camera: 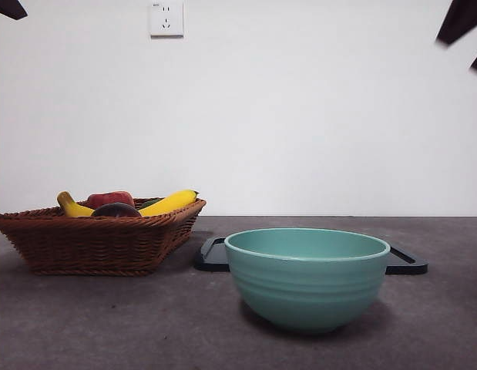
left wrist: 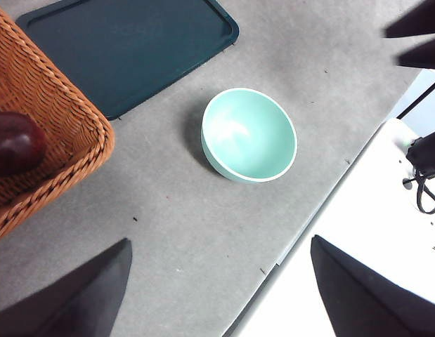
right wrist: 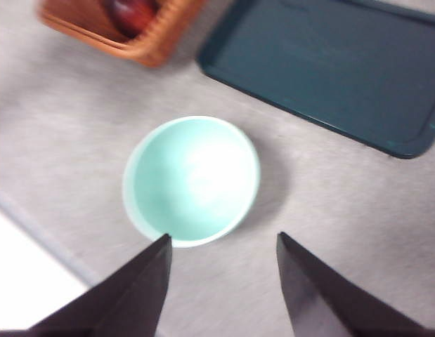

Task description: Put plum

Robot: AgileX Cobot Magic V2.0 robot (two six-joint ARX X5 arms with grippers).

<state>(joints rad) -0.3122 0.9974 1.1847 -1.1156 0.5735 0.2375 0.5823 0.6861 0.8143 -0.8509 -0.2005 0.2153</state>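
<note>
I have both arms up high, nothing gripped. The left gripper (left wrist: 217,295) hangs with its jaws spread wide over bare table, and the right gripper (right wrist: 224,281) is spread too, moving just beside the bowl (camera: 307,277). In the front view they show only as dark tips at the top corners, so I judge the pick has not begun.

The plum (camera: 115,210) sits in the basket (camera: 99,243), which stands at about 9 o'clock from the bowl in the front view. It lies low among the other fruit, with a banana (camera: 170,203) on one side and a red fruit (camera: 109,199) behind it; the basket's raised rim keeps them bunched together. The bowl stands open and empty, near the front, so I take it as the likely place to drop the plum, though the task names none. The tray (left wrist: 126,49) lies flat behind it, also bare.

Much is hidden from me. The basket rim covers the plum's lower half in the front view, and the left wrist view cuts it at the frame edge. The right wrist view is blurred, so the dark fruit there is hard to identify. The bowl blocks most of the tray from the front.
</note>
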